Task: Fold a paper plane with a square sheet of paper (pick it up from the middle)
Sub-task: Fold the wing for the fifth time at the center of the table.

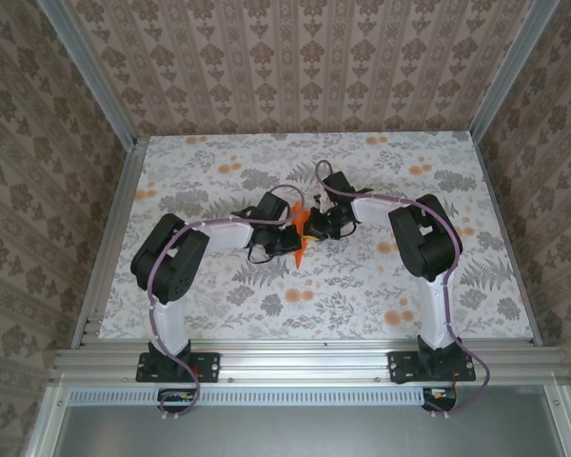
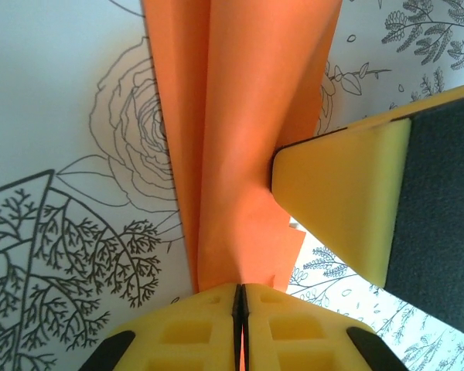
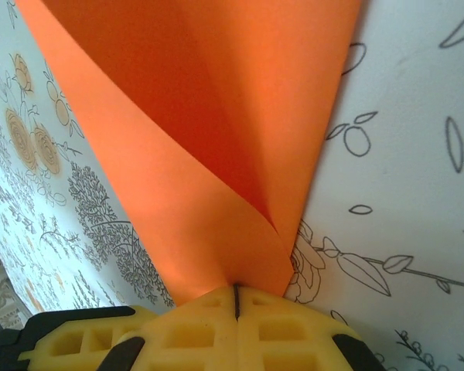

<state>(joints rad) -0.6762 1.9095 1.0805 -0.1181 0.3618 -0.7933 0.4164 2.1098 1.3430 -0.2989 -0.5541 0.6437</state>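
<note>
The bright orange square sheet of paper (image 1: 299, 217), folded lengthwise, lies on the middle of the flowered table between both grippers. In the left wrist view the sheet of paper (image 2: 240, 139) runs down as a long creased strip into my left gripper (image 2: 240, 292), whose yellow jaws are slightly open at its lower end. One yellow finger (image 2: 340, 201) of the right gripper presses against the strip's right edge. In the right wrist view the sheet of paper (image 3: 193, 139) opens upward in a curved fold from my right gripper (image 3: 236, 292), which is shut on its corner. Seen from above, the left gripper (image 1: 295, 238) and right gripper (image 1: 319, 226) meet tip to tip.
The table (image 1: 219, 295) has a flower-patterned cloth with pale orange blotches (image 1: 300, 297). Aluminium rails (image 1: 105, 238) and patterned walls close it in on the left, right and far sides. Both arms bend inward from their bases (image 1: 176, 362) at the near edge.
</note>
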